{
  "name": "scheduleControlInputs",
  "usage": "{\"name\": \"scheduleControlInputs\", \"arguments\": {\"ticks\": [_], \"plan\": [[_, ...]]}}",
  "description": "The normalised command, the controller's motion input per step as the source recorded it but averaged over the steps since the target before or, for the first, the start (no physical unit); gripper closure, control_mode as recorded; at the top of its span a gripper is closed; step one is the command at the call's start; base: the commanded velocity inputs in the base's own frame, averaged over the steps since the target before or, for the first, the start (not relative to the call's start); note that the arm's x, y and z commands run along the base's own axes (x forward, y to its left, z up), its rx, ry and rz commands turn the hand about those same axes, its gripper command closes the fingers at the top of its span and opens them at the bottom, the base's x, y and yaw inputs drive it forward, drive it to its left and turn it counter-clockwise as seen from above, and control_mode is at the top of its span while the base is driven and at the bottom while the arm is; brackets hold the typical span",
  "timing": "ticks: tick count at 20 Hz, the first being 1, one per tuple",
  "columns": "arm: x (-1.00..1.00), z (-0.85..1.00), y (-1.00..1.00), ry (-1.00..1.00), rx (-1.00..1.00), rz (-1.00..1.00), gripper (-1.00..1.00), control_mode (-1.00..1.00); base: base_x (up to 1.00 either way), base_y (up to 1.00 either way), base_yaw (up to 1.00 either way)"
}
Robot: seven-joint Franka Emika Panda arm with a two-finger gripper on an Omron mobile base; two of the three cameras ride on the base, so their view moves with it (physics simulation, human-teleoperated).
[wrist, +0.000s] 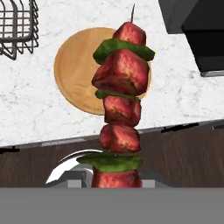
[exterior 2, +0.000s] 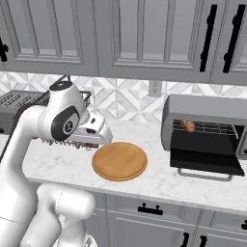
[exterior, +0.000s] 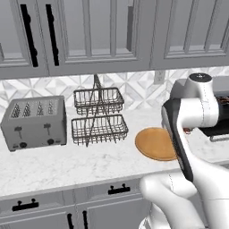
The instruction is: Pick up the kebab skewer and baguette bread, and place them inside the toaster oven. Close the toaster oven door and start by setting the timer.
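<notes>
My gripper (wrist: 116, 178) is shut on the kebab skewer (wrist: 120, 100), whose red-brown meat chunks and green pieces rise up the middle of the hand view. Below it lies the round wooden board (wrist: 72, 72), bare on the white counter. In the right base view the hand (exterior 2: 91, 132) hangs just left of the board (exterior 2: 119, 161). The toaster oven (exterior 2: 207, 108) stands at the right with its door (exterior 2: 205, 161) folded down open. The baguette bread (exterior 2: 187, 126) lies on the rack inside, at the left end.
A grey slot toaster (exterior: 33, 123) and a two-tier wire basket (exterior: 98, 116) stand on the counter left of the board. Wall cabinets hang above. The counter's front edge (exterior 2: 159, 195) runs just before the board and the open door.
</notes>
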Motion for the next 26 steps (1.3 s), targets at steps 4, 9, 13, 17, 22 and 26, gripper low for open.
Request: {"name": "scheduleControlInputs", "arguments": {"ticks": [4, 9, 13, 17, 22, 26], "plan": [[0.0, 0.0, 0.0, 0.0, 0.0, 0.0, 1.0, 1.0, 0.01, -0.79, 0.0], [0.0, 0.0, 0.0, 0.0, 0.0, 0.0, 1.0, 1.0, 0.15, -0.71, 0.0], [0.0, 0.0, 0.0, 0.0, 0.0, 0.0, 1.0, 1.0, 0.33, -0.6, 0.0], [0.0, 0.0, 0.0, 0.0, 0.0, 0.0, 1.0, 1.0, 0.43, -0.51, 0.0], [0.0, 0.0, 0.0, 0.0, 0.0, 0.0, 1.0, 1.0, 0.18, -0.54, 0.0], [0.0, 0.0, 0.0, 0.0, 0.0, 0.0, 1.0, 1.0, 0.13, -0.35, 0.0]]}}
